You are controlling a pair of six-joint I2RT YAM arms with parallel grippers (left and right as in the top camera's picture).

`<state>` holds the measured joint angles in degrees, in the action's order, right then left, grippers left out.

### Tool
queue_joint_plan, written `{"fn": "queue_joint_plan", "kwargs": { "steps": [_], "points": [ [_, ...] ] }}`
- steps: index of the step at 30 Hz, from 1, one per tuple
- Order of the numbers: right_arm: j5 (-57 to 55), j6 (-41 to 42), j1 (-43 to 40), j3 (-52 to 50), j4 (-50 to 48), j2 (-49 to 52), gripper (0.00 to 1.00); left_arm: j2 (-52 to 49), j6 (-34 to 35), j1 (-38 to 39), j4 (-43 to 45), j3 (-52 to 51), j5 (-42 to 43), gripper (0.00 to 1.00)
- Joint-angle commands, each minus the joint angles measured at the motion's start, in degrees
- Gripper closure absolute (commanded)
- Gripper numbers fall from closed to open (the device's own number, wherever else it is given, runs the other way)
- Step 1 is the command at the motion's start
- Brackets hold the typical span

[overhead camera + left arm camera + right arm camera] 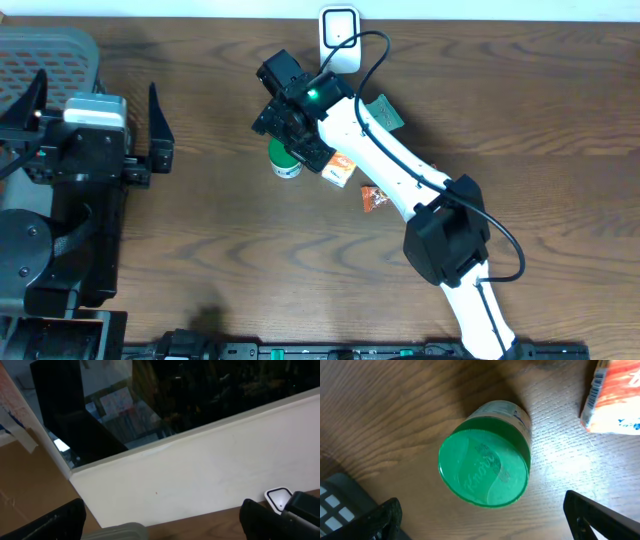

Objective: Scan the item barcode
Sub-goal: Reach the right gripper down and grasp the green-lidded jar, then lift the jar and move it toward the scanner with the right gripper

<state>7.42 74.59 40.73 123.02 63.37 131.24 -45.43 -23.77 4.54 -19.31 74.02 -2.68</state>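
Overhead wood-grain table (pixel 200 250), green-lidded jar (pixel 284 163), left wrist white wall (pixel 215 475)

I find the brown wooden table (pixel 390 415) slightly shiny, its grain open and faintly ridged. The round green plastic lid (pixel 482 467) is smooth and semi-glossy, with raised lettering. The orange-and-white carton (pixel 615 400) is printed card, slight sheen. My black fingers (pixel 605 520) are matt plastic.
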Motion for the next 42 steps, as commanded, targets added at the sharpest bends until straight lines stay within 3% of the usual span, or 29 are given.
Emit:
{"fn": "queue_joint_plan", "kwargs": {
  "steps": [1, 17, 22, 27, 32, 42],
  "points": [
    [-1.14, 1.03, 0.20, 1.53, -0.37, 2.25, 0.01, 0.37, 0.48, 0.68, 0.00, 0.85, 0.52, 0.02],
    [-1.09, 0.76, 0.15, 1.51, -6.71, 9.62, 0.01, 0.37, 0.48, 0.70, -0.17, 0.85, 0.52, 0.02],
    [-1.73, -0.24, 0.15, 1.51, -6.78, 10.03, 0.14, 0.37, 0.28, 0.70, -0.20, 0.85, 0.09, 0.02],
    [-2.82, -2.60, 0.20, 1.46, -5.09, 10.03, 0.20, 0.37, 0.28, 0.70, -0.20, 0.85, 0.09, 0.02],
    [-2.80, -10.16, 0.15, 1.46, -1.97, 10.03, 0.34, 0.37, 0.02, 0.70, -0.17, 0.85, -1.90, 0.02],
    [-2.80, -24.61, -2.95, 1.49, 8.35, 9.86, 0.39, 0.37, -1.01, 0.70, -0.17, 0.85, -2.49, 0.02]
  ]
}}
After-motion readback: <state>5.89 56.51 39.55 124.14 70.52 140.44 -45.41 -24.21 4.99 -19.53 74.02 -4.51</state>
